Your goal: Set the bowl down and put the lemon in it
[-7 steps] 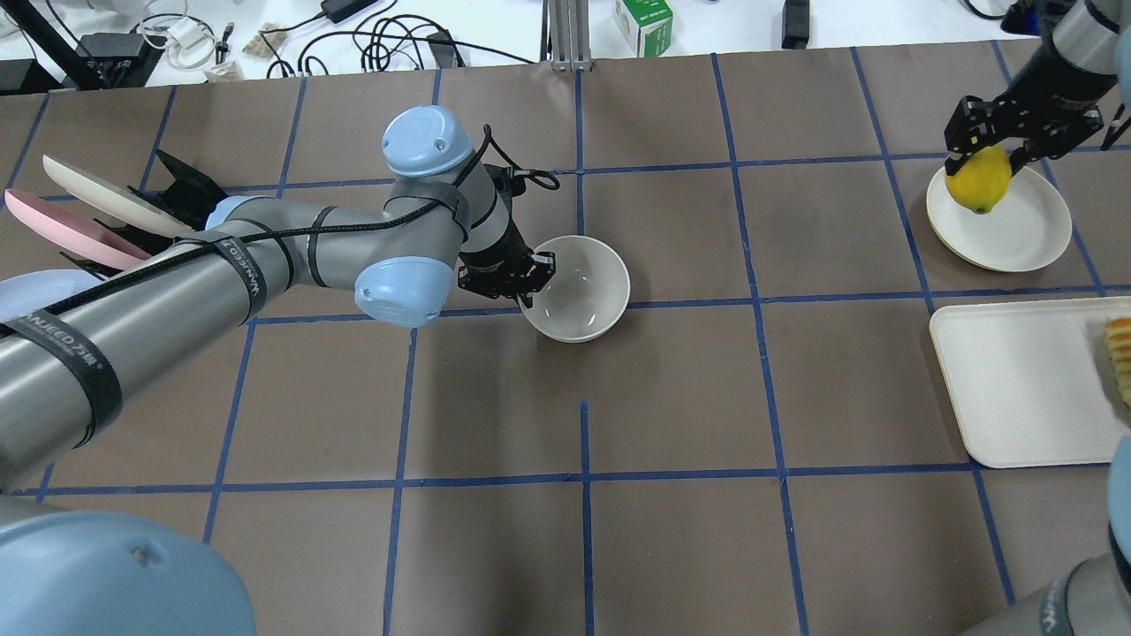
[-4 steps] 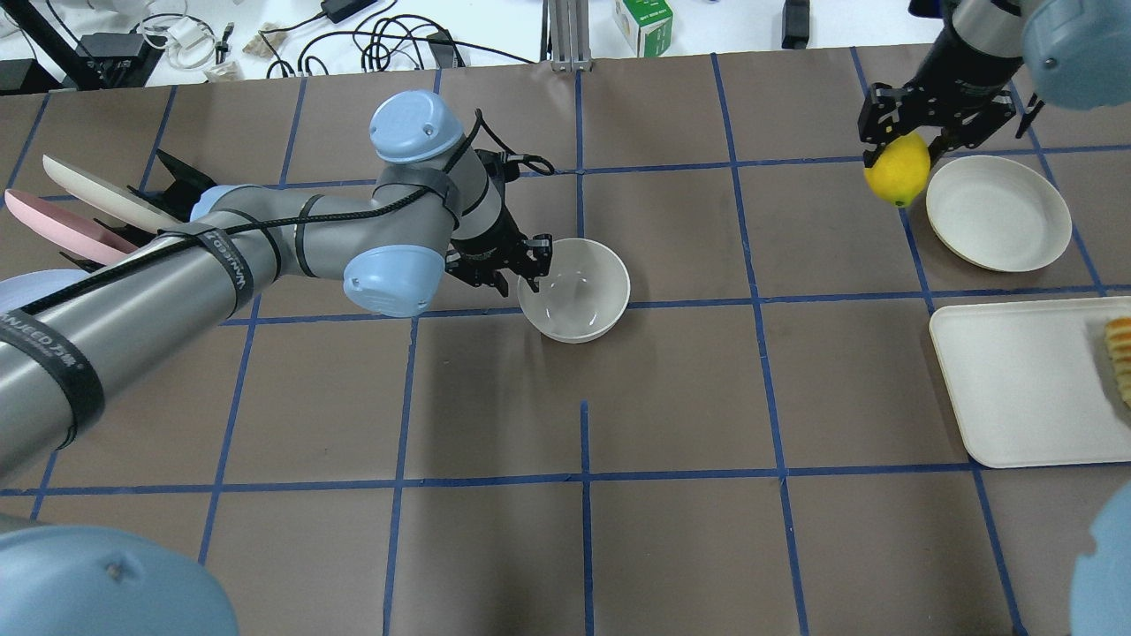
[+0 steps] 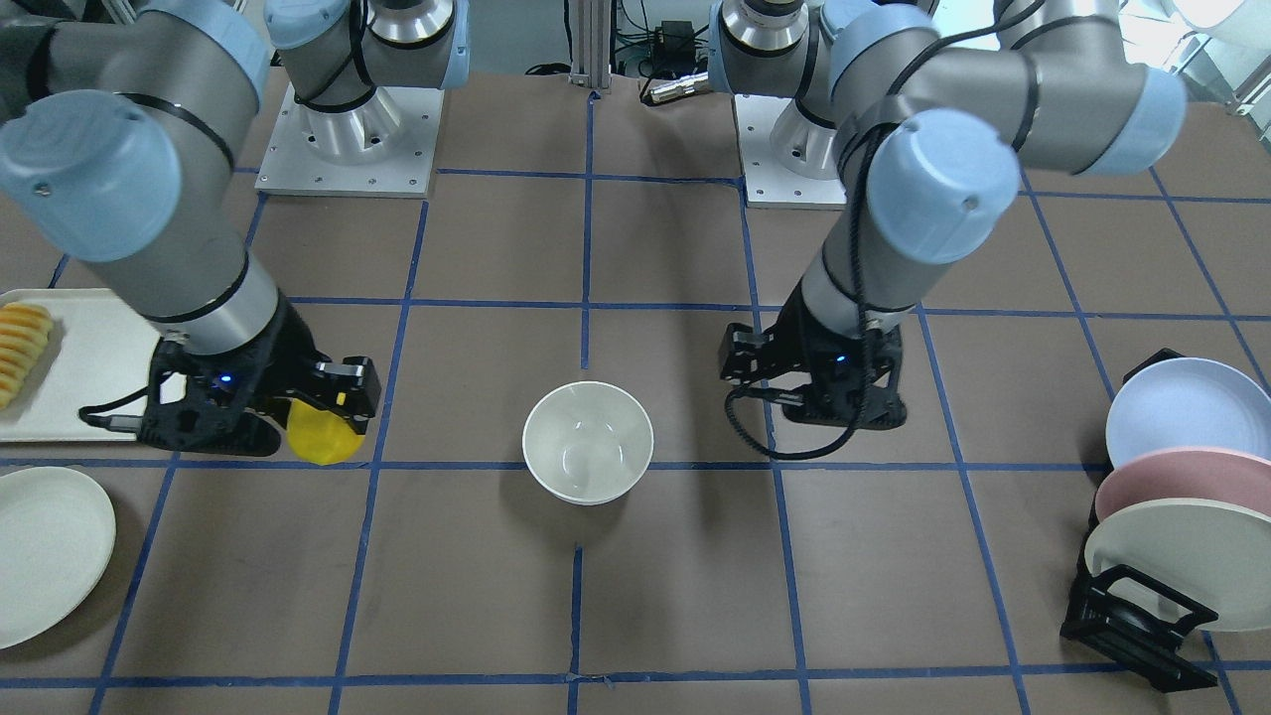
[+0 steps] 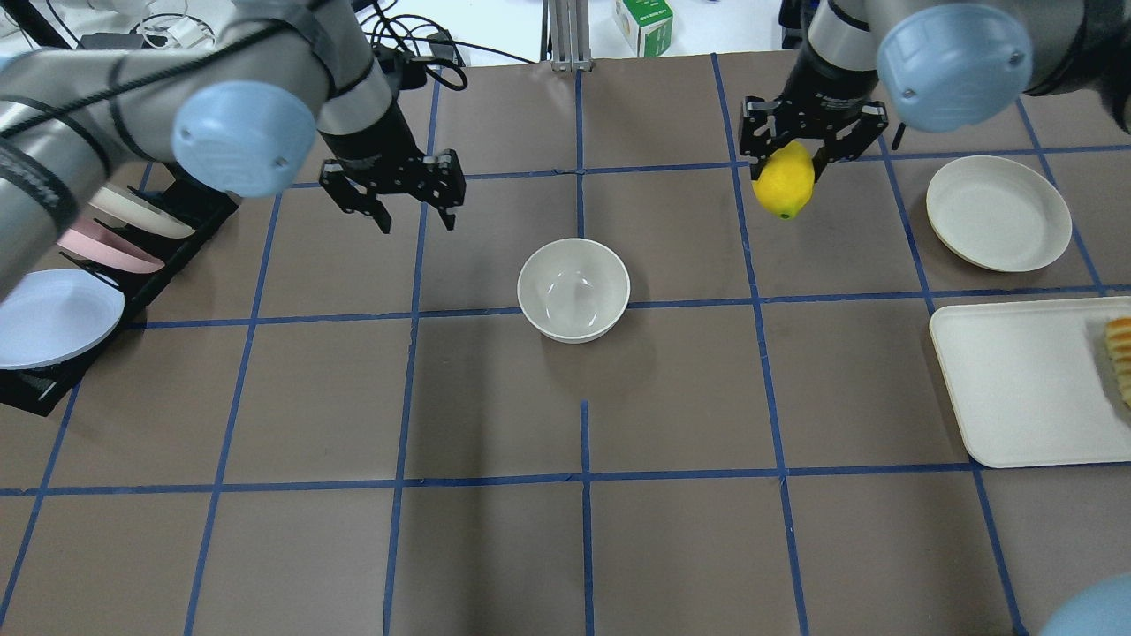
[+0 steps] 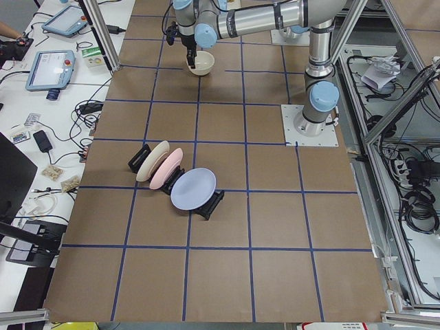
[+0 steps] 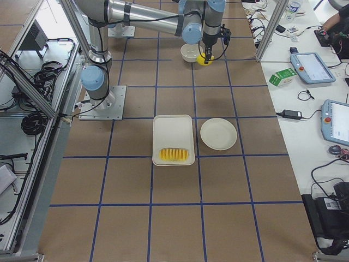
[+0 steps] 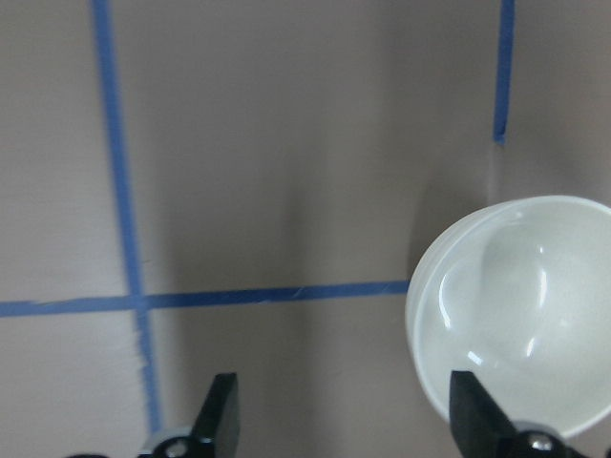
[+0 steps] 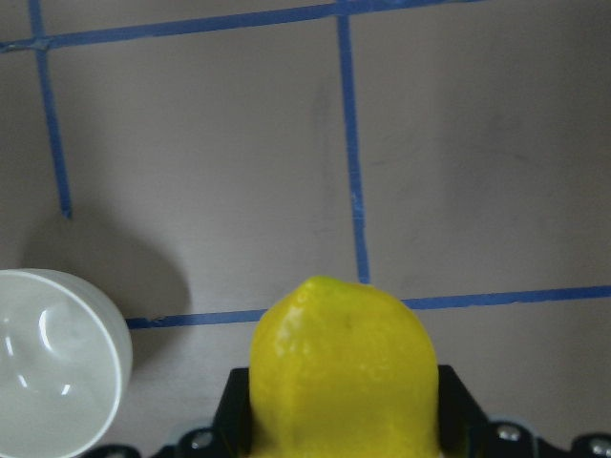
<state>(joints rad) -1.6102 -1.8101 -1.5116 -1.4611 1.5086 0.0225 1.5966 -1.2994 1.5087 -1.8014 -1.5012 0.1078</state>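
The off-white bowl [image 4: 573,290] stands upright and empty on the brown table mat near the middle; it also shows in the front view [image 3: 588,442]. My left gripper [image 4: 418,221] is open and empty, raised to the far left of the bowl and apart from it. Its wrist view shows the bowl [image 7: 520,315] at the right, past the right fingertip [image 7: 473,415]. My right gripper [image 4: 789,168] is shut on the yellow lemon [image 4: 785,181] and holds it above the table, to the far right of the bowl. In the right wrist view the lemon [image 8: 344,363] fills the bottom and the bowl [image 8: 52,358] sits at lower left.
A flat off-white plate [image 4: 998,212] lies at the far right. A cream tray [image 4: 1016,380] with yellow-orange slices [image 4: 1120,353] lies in front of it. A black rack [image 4: 181,225] with blue, pink and cream plates stands at the left edge.
My left gripper has let go of the bowl's rim and drawn back, up and to the left. My right gripper has carried the lemon from over the plate leftward, closer to the bowl.
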